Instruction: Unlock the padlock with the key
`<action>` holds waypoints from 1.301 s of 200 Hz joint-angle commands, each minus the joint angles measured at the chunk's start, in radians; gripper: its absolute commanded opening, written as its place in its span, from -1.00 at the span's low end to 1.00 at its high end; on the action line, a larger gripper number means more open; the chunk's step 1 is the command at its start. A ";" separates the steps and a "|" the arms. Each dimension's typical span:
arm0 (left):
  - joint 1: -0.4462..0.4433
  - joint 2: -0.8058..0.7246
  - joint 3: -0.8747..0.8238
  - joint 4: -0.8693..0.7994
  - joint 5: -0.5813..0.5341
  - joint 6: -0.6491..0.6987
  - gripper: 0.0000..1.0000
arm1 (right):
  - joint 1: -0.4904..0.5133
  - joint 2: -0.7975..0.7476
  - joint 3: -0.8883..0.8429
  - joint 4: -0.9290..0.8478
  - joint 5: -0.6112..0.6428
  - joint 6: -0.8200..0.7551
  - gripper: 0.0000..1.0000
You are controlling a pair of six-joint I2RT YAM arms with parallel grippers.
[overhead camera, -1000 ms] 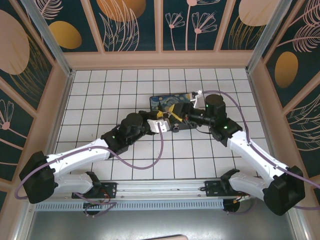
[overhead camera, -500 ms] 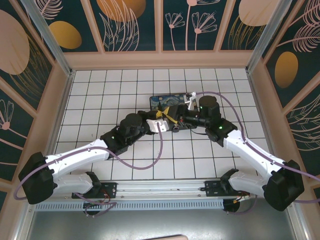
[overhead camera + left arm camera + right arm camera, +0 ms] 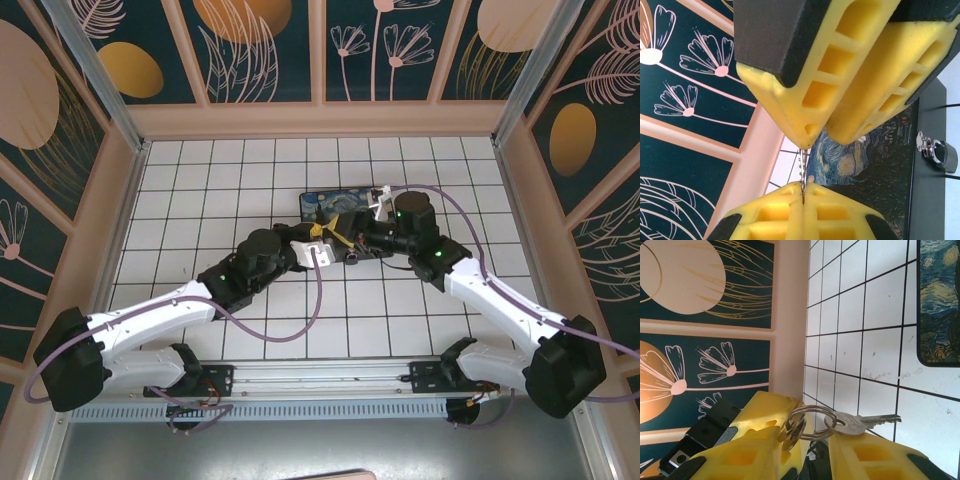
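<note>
You were partway through. The key (image 3: 860, 422) was up off the tiled table (image 3: 200, 200), carried on its ring (image 3: 810, 409) between your two grippers just in front of the painted box (image 3: 335, 203). Nothing showed it in a lock.

Your left gripper (image 3: 802, 189) was clenched tight on a thin toothed blade seen edge-on, which I took to be a key of that bunch. Your right gripper (image 3: 812, 437) had its fingers a little apart, with the ring sitting in the gap. The silvery key lay across one finger, its blade sticking out free. I could not tell whether those fingers were pinching the ring.

On the box's black side, the left wrist view showed a small silvery fitting (image 3: 939, 152). It may have been the padlock, but it was too small to be sure.

By my judgement, this was left for you: settle the key in one firm grip, bring its blade to the keyhole, push it in, and turn until the shackle springs.

Against the picture a second earlier, your right arm had moved only slightly, its gripper already close beside the left one. Your left gripper had barely shifted and had stayed clamped. The box lay where it had been.
</note>
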 commanded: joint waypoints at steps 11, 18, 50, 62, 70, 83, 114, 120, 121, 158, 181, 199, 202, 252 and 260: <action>-0.009 -0.012 -0.004 0.034 0.026 -0.001 -1.00 | 0.004 0.001 0.005 0.077 0.010 0.019 -0.30; -0.009 -0.011 -0.004 0.034 0.027 0.000 -1.00 | 0.005 0.001 0.001 0.092 0.008 0.030 -0.28; -0.009 -0.010 -0.015 0.048 0.030 -0.006 -1.00 | 0.005 0.015 -0.004 0.137 0.009 0.069 -0.34; -0.008 -0.010 -0.017 0.053 0.030 -0.006 -1.00 | 0.007 0.023 -0.004 0.150 0.003 0.073 -0.40; -0.009 -0.011 -0.017 0.058 0.030 -0.006 -1.00 | 0.007 0.028 -0.002 0.155 -0.005 0.074 -0.45; -0.009 -0.009 -0.017 0.063 0.025 -0.004 -1.00 | 0.007 0.035 -0.005 0.161 -0.014 0.076 -0.54; -0.008 0.003 -0.017 0.068 -0.011 -0.009 -0.98 | 0.007 0.025 -0.014 0.159 -0.013 0.080 -0.82; -0.008 0.004 -0.015 0.064 -0.013 -0.017 -0.86 | 0.007 0.020 -0.020 0.159 -0.007 0.083 -0.87; -0.008 0.005 -0.015 0.063 -0.013 -0.020 -0.84 | 0.007 0.018 -0.020 0.159 -0.006 0.083 -0.87; -0.009 0.016 -0.031 0.077 -0.042 -0.164 -0.44 | -0.001 -0.012 -0.068 0.190 0.024 0.102 -1.00; -0.009 -0.003 -0.071 0.083 -0.033 -0.275 -0.20 | -0.015 -0.032 -0.105 0.215 0.035 0.108 -1.00; -0.009 -0.033 -0.091 0.034 -0.016 -0.369 -0.06 | -0.032 -0.053 -0.118 0.196 0.045 0.083 -1.00; -0.009 -0.040 -0.095 0.026 -0.003 -0.390 -0.03 | -0.036 -0.057 -0.118 0.193 0.049 0.078 -1.00; 0.088 -0.086 -0.053 -0.057 0.402 -1.098 0.18 | -0.059 -0.083 -0.155 0.212 0.048 -0.016 -1.00; 0.134 -0.077 -0.047 -0.020 0.501 -1.242 0.18 | -0.059 -0.082 -0.161 0.217 0.040 -0.031 -1.00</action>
